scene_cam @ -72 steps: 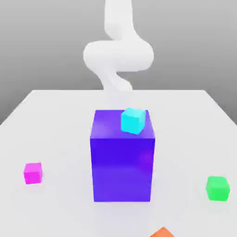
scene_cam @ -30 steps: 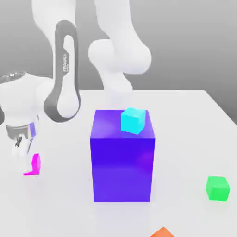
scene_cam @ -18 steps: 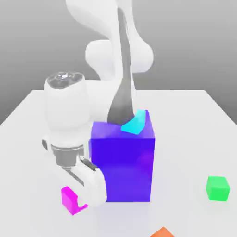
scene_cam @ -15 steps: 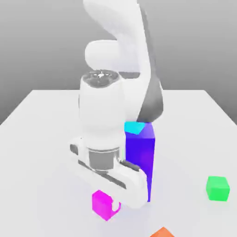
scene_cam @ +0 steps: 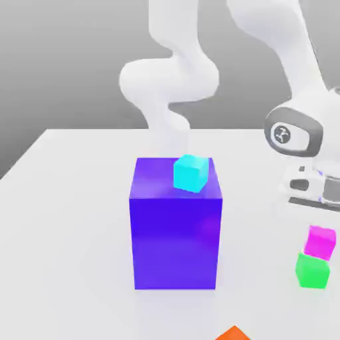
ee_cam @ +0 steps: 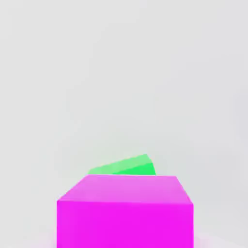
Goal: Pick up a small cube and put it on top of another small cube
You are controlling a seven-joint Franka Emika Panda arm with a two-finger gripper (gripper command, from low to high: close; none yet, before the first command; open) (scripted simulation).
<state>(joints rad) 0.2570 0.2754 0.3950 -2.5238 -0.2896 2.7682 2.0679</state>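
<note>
A rendered test scene, no real room: plain white surface (scene_cam: pixel 73 199) against a blank grey backdrop, glossy one-colour shapes such as a big purple-blue block (scene_cam: pixel 176 226) and a cyan cube (scene_cam: pixel 191 173), plus a smooth white robot arm (scene_cam: pixel 174 80).

Four small cubes: one magenta cube (scene_cam: pixel 321 242), one green cube (scene_cam: pixel 312 271), one cyan cube (scene_cam: pixel 191 173), one orange cube (scene_cam: pixel 233 333). One big purple-blue block (scene_cam: pixel 175 236). One worktop (scene_cam: pixel 66 219).
</note>
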